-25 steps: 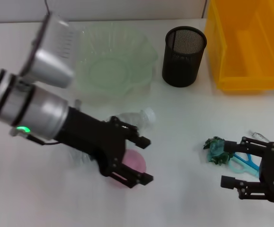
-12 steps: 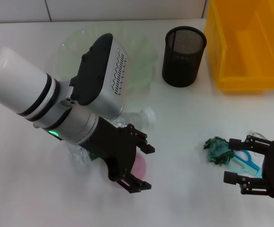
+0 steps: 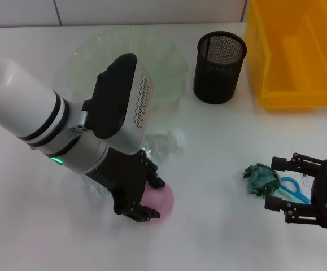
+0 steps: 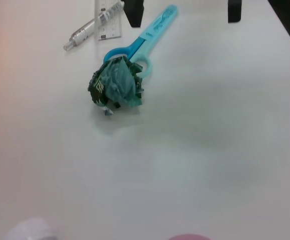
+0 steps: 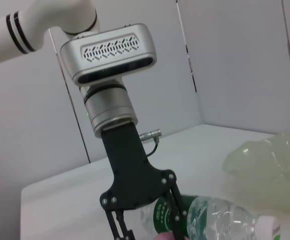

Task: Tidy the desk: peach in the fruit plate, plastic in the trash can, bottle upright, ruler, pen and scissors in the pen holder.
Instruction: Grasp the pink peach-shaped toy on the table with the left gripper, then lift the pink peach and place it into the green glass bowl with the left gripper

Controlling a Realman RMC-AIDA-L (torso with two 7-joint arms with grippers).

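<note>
The pink peach (image 3: pixel 163 199) lies on the white desk. My left gripper (image 3: pixel 150 197) is down over it, open, with one finger on each side. A clear bottle (image 3: pixel 164 141) lies on its side just behind, partly hidden by the left arm, and also shows in the right wrist view (image 5: pixel 215 220). My right gripper (image 3: pixel 277 184) is open next to the crumpled green plastic (image 3: pixel 260 179). The blue scissors (image 3: pixel 291 188) lie beneath it. The left wrist view shows the plastic (image 4: pixel 115 88), scissors (image 4: pixel 150 35), ruler (image 4: pixel 107 20) and pen (image 4: pixel 82 35) together.
A pale green glass fruit plate (image 3: pixel 166 68) stands at the back, partly hidden by the left arm. A black mesh pen holder (image 3: pixel 219 66) stands to its right. A yellow bin (image 3: pixel 296 51) is at the back right corner.
My left arm swung over the plate and its gripper dropped down around the peach, with the fingers now closer together. My right gripper moved slightly nearer the green plastic.
</note>
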